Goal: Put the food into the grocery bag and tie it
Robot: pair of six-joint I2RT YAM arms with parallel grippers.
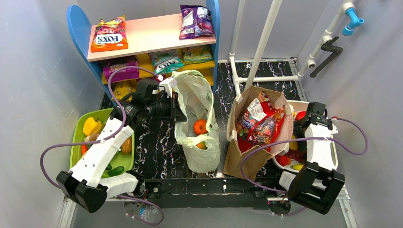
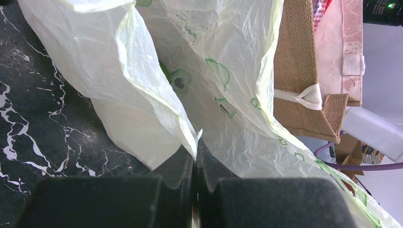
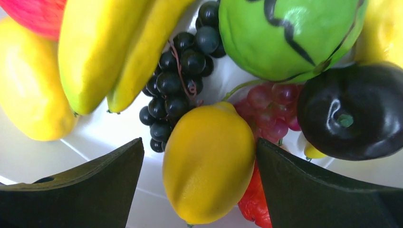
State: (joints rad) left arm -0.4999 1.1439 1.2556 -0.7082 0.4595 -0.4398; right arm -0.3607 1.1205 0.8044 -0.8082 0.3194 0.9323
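Observation:
The pale-green grocery bag [image 1: 195, 102] lies in the middle of the table with its mouth held up. An orange-red round piece [image 1: 200, 126] and another piece [image 1: 201, 145] show through it. My left gripper [image 1: 179, 114] is shut on the bag's rim; in the left wrist view the thin plastic [image 2: 228, 95] is pinched between the closed fingertips [image 2: 195, 148]. My right gripper [image 3: 199, 164] hangs open over a white plate [image 3: 38, 156] of food. A yellow lemon [image 3: 209, 161] sits between its fingers, close against the right one [image 3: 309, 185] and apart from the left one [image 3: 95, 180].
On the plate lie bananas [image 3: 109, 47], black grapes [image 3: 178, 71], a green fruit [image 3: 290, 33], a dark plum [image 3: 351, 114] and a red pepper [image 3: 254, 202]. A brown bag [image 1: 237, 156] of snacks stands between grocery bag and plate. A green tray [image 1: 78, 128] of vegetables sits left, a shelf [image 1: 152, 38] behind.

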